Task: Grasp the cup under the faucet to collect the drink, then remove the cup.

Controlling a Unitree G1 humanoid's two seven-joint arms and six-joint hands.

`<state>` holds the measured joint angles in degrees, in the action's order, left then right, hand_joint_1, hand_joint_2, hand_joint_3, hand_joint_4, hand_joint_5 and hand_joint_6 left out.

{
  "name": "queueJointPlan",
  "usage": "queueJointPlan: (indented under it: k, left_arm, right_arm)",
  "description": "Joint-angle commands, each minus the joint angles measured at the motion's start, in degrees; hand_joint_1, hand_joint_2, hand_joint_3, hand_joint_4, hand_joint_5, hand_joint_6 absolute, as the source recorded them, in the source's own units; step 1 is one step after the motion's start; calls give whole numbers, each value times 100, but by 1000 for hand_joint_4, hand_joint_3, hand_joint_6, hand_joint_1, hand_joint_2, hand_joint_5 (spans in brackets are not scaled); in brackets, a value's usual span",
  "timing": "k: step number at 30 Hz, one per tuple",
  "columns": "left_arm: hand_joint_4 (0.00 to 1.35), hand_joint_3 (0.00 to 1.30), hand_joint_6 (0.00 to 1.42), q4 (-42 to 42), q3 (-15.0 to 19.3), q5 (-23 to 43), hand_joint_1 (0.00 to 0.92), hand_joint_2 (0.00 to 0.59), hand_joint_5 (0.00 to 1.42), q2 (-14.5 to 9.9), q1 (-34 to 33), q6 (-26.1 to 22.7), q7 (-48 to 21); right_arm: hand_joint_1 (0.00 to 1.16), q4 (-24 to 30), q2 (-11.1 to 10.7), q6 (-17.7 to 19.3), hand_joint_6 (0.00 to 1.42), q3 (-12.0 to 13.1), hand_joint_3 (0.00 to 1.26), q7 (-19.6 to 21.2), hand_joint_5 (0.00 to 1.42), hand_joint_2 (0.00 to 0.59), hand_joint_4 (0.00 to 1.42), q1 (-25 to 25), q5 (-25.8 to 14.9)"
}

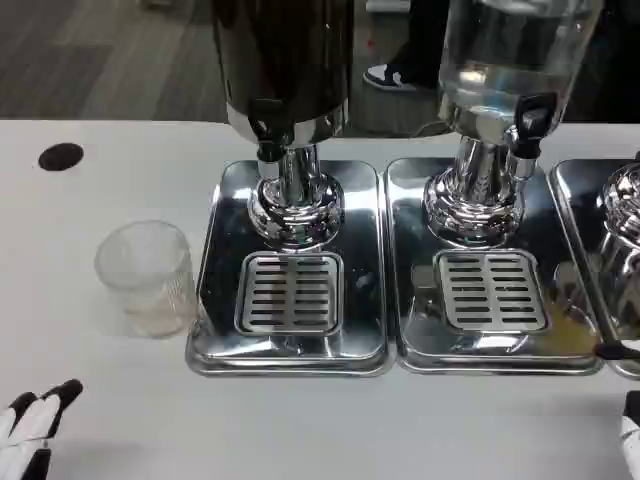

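At the far left bottom corner the left hand [32, 425] shows only its upper part, white and black fingers wide apart and holding nothing; it lies low on the white surface [300, 420], well apart from the cup [147, 277].

The cup is clear plastic, upright, and stands on the surface just beside the left edge of the left drip tray [215, 300], not on it. It looks empty or nearly so; the clear wall makes that hard to judge. A small dark spot [61, 156] sits on the surface further back on the left.

Next comes the dark dispenser [285, 60] with its faucet [268, 135] above the slotted grate [289, 292]. To its right is the clear dispenser [515, 50] with a black tap [528, 118] over a 2nd tray [410, 250].

At the bottom right edge only a sliver of the right hand [631, 440] shows; I cannot tell how its fingers stand.

By my reading the task is at step 1: the cup is not yet grasped. The next move calls for the left hand to reach forward, close around the cup's wall without crushing the thin plastic, then carry it right onto the grate beneath the faucet.
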<state>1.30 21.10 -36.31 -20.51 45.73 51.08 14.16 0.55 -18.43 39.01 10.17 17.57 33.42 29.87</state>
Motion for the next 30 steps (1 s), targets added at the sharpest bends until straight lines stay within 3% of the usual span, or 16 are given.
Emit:
queueJointPlan:
  k: [1, 23, 30]
  left_arm:
    - [0, 17, 0, 33, -43, 29, 0, 75, 0, -67, 20, -35, 65]
    - [0, 16, 0, 182, -73, 125, 0, 74, 0, -102, 10, 66, 140]
    - [0, 15, 0, 504, -154, 743, 0, 68, 0, -212, -119, 194, 22]
  right_arm:
    - [714, 16, 21, 76, 158, 44, 399, 69, 245, 570, 313, 16, -49]
    - [728, 64, 82, 9, 158, -23, 395, 59, 246, 558, 313, 28, 65]
    - [731, 157, 87, -22, 158, -5, 395, 45, 246, 555, 313, 62, 84]
